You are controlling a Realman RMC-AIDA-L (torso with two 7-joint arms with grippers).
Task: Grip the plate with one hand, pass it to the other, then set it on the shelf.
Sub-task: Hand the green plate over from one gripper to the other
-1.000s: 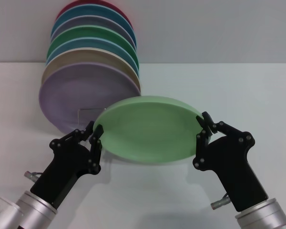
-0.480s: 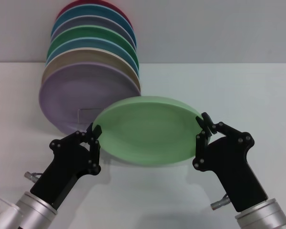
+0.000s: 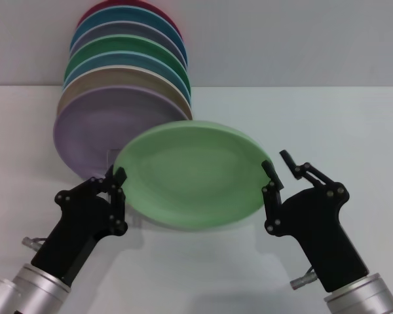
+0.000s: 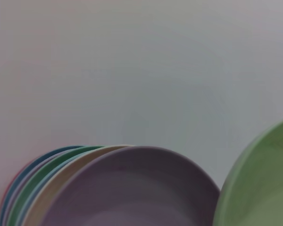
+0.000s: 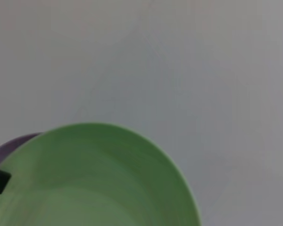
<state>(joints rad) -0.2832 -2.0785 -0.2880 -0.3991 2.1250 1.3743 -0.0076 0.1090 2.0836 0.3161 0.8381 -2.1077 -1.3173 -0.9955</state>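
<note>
White worktop carries a stack of coloured plates point(image 3: 124, 98) at 11 o'clock. Above it, the plate point(image 3: 190, 173) hangs pinched at its 9 o'clock rim by the left tool point(image 3: 116, 178); the right tool point(image 3: 280, 167) gapes wide at 3 o'clock, one finger point(image 3: 270, 171) beside the rim.

We see two matching arms, each ending in a matte black end effector, the left end effector point(image 3: 116, 178) and the right end effector point(image 3: 280, 167), built from linked bars with small silver screws at the pivots. Behind each sits a ribbed silver-grey wrist with a small metal pin jutting from its side.
</note>
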